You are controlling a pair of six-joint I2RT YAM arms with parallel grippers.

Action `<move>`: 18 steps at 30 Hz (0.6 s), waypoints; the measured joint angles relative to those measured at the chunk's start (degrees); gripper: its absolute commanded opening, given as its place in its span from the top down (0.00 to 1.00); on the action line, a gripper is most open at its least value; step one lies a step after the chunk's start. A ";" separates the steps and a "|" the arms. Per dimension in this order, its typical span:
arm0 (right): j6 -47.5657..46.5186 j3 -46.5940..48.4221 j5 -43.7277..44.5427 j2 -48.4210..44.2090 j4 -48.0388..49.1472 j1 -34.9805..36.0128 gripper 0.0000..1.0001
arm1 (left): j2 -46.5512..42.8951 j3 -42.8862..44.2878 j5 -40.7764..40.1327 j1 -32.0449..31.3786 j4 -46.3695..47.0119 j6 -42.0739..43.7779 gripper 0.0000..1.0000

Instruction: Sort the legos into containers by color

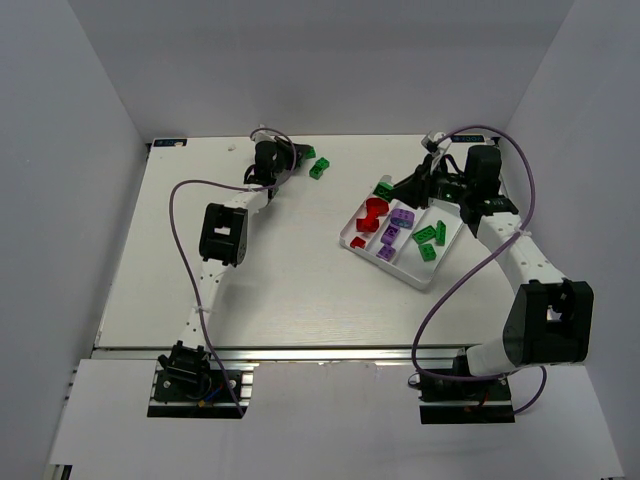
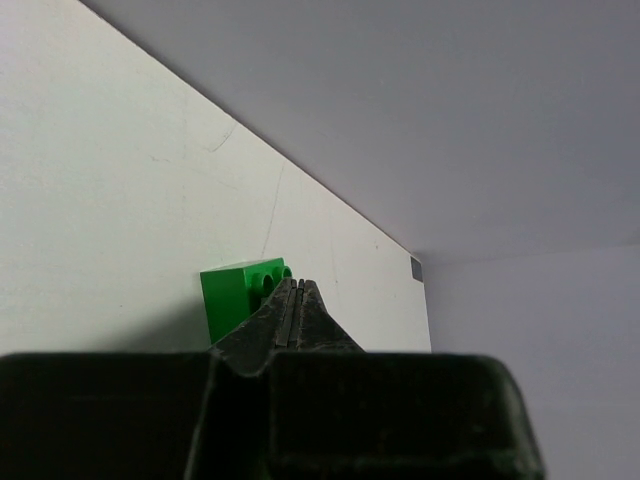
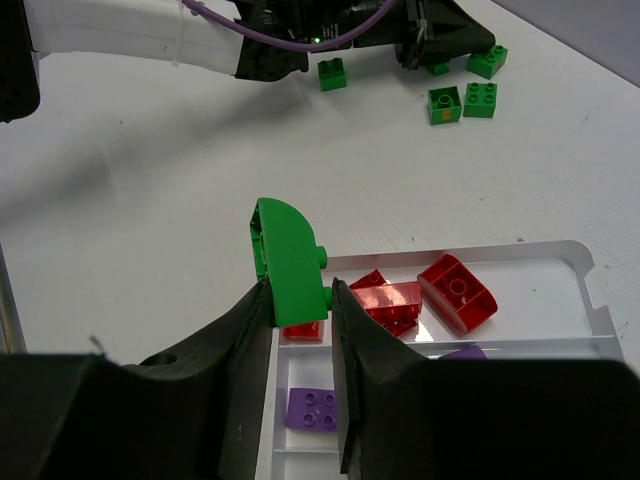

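My right gripper (image 3: 302, 295) is shut on a rounded green lego (image 3: 290, 255) and holds it above the far left corner of the white tray (image 3: 560, 247). From above, that lego (image 1: 384, 188) hangs at the tray's (image 1: 347, 240) far edge. The tray's containers hold red legos (image 1: 372, 213), purple legos (image 1: 400, 220) and green legos (image 1: 430, 235), one color each. My left gripper (image 2: 293, 285) is shut on nothing, its tips right beside a green brick (image 2: 240, 295) on the table. Loose green legos (image 1: 318, 168) lie by the left gripper (image 1: 298, 155) at the back.
Several green bricks (image 3: 445, 103) lie scattered on the table beyond the tray, close to the left arm's wrist (image 3: 300, 30). The table's back edge and the grey wall (image 2: 450, 150) run just behind the left gripper. A purple cable (image 1: 175, 230) loops beside the left arm.
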 measured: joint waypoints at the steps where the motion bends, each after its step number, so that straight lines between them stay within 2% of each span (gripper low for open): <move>1: 0.00 -0.22 -0.02 -0.20 0.09 0.00 1.00 | -0.26 -0.57 0.04 0.00 0.46 0.07 1.00; 12: 0.00 -0.55 -0.22 -0.42 0.68 -0.33 1.00 | -1.68 -4.20 3.52 -0.24 3.89 0.28 1.00; 18: -0.02 -0.55 -0.22 -0.42 0.87 -0.33 1.00 | -5.33 -7.78 4.50 0.70 4.94 0.13 1.00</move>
